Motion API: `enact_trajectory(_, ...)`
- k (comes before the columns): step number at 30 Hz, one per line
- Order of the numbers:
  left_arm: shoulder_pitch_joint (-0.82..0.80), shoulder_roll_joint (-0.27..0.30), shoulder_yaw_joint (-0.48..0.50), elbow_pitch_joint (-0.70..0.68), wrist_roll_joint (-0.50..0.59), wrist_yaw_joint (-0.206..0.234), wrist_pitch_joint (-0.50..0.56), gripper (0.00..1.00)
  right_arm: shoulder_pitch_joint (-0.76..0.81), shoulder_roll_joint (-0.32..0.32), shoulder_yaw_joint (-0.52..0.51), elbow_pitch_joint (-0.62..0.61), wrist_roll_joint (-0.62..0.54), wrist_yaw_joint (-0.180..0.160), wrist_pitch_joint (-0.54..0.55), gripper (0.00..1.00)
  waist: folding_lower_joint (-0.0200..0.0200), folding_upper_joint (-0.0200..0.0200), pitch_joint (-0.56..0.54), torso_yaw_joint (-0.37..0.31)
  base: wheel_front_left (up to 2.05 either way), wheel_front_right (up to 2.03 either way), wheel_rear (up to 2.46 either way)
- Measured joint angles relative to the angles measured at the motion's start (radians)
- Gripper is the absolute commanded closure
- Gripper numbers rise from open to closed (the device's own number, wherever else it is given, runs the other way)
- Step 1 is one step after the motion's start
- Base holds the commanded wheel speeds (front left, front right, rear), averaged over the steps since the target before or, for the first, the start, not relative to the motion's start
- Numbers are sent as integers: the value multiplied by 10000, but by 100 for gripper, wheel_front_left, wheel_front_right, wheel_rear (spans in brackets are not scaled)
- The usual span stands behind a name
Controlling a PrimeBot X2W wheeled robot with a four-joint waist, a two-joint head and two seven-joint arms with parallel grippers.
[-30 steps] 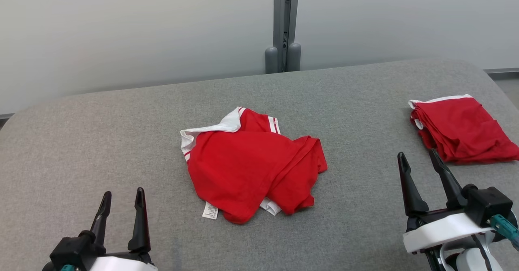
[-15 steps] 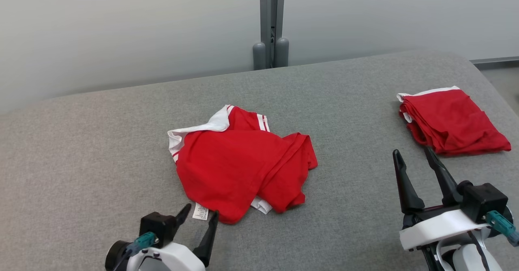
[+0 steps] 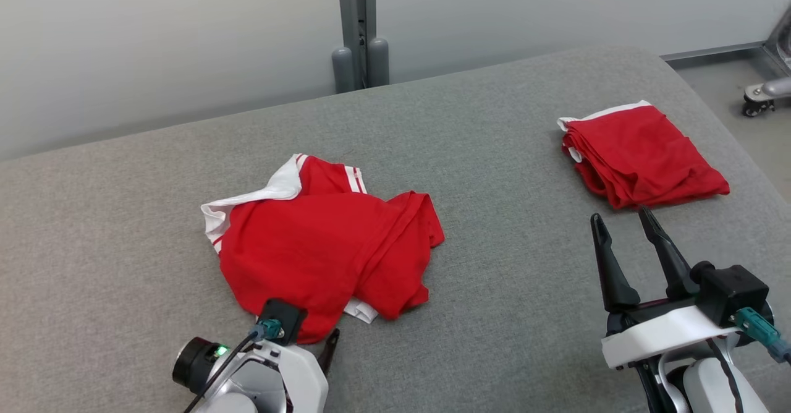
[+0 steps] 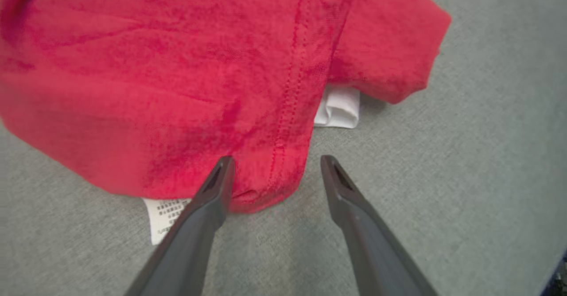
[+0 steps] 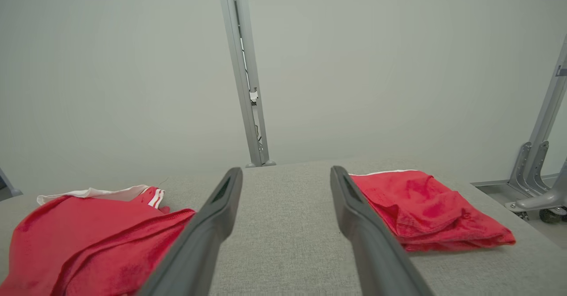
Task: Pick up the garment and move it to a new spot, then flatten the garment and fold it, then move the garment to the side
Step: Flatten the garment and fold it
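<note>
A crumpled red garment with white trim lies in the middle of the grey padded table. My left gripper is open and tipped down at the garment's near edge. One finger lies over the red hem, the other over bare table, and nothing is gripped. A white care label pokes out beside the left finger. My right gripper stands open and empty at the lower right, apart from the crumpled garment.
A second red garment, folded, lies at the table's right end just beyond my right gripper's fingertips. A grey post stands behind the table against a pale wall. A wheeled metal frame base sits on the floor at right.
The head camera has turned, shifting the whole picture left. My left gripper has moved forward and right to the garment's near hem and tipped downward. The right gripper has kept its pose.
</note>
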Motion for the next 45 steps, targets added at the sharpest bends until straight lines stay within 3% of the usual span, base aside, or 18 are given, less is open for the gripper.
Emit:
enact_trajectory(4, -416, 71, -151, 849, 336, 280, 61, 0, -15, 19, -61, -2, 2, 0, 0, 0, 0, -1, 173, -287, 0, 0, 0)
enact_trajectory(5, -437, 58, -174, 965, 336, 284, 65, 12, -15, 27, -71, -2, 2, 0, 0, 0, 0, 0, 190, -314, 0, 0, 0)
enact_trajectory(6, -467, 54, -199, 1043, 341, 301, 75, 12, -14, 40, -88, -4, 2, 0, 0, 0, 0, 0, 198, -325, 0, 0, 0)
enact_trajectory(7, -467, 54, -199, 1043, 341, 301, 75, 46, -14, 40, -88, -4, 2, 0, 0, 0, 0, 0, 198, -325, 0, 0, 0)
enact_trajectory(8, -501, 56, -224, 1103, 368, 330, 65, 68, -13, 44, -111, -6, 2, 0, 0, 0, -1, 0, 198, -320, 0, 0, 0)
enact_trajectory(9, -539, 58, -245, 1147, 422, 387, 21, 100, -12, 44, -161, -10, 2, 0, 0, 0, -1, 0, 198, -302, 0, 0, 0)
enact_trajectory(17, -635, 75, -305, 1085, 376, 324, -405, 100, 33, 119, -251, -36, -8, 0, 0, 0, 0, 0, 83, 171, 0, 0, 0)
enact_trajectory(25, -345, 142, 817, -1185, -1005, 255, -968, 100, 130, 151, -297, -46, -27, 0, 0, 0, 0, 0, -75, 882, 0, 0, 0)
enact_trajectory(35, 1094, 1724, 3047, -3668, -2025, 1162, -639, 100, 137, 155, -305, -73, -54, 0, 0, 0, 0, 0, -109, 1246, 0, 0, 0)
enact_trajectory(40, 1263, 2305, 3871, -3557, -2376, 1262, -686, 100, 27, 67, -224, -77, -44, 0, 0, 0, 0, 0, 74, 1187, 0, 0, 0)
enact_trajectory(45, 975, 3009, 4667, -2332, -2512, 1218, -1267, 100, -128, -29, -203, -71, -36, 0, 0, 0, 0, -1, 297, 1026, 0, 0, 0)
